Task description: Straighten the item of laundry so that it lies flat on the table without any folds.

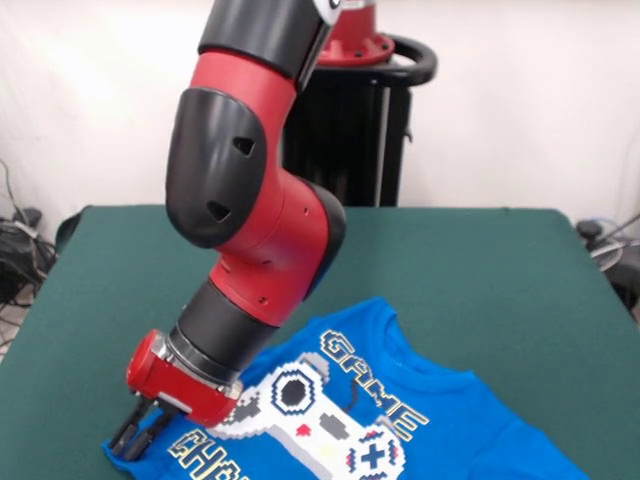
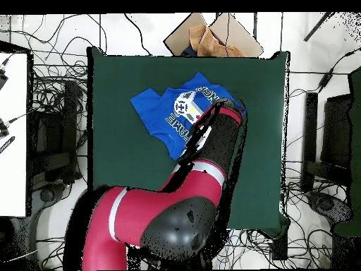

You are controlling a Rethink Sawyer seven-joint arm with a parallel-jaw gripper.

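- One shirt (image 1: 440, 420) is seen, of bright blue soft cloth with short sleeves; a white-grey pixel controller and blocky yellow-white "GAME" lettering are printed on it.
- The shirt (image 2: 158, 113) is spread on the table, print up, not fully flat: creases are seen around the collar, and in the overhead view one side is covered by the arm.
- The table (image 1: 480, 260) is a large rectangle covered in dark green felt-like cloth, far wider than the shirt; the shirt lies off centre on it, toward the edge away from the robot's base.
- One gripper (image 1: 133, 437), with dark slender fingers on a red block, is lowered onto the shirt's corner beside the print; whether cloth is pinched between the fingers cannot be told.
- One arm (image 1: 250, 200), of rounded glossy red and black shells, reaches over the shirt.
- Beyond the table's edge nearest the shirt, brown cardboard (image 2: 211, 35) and tangled cables (image 2: 49, 92) lie on the floor.
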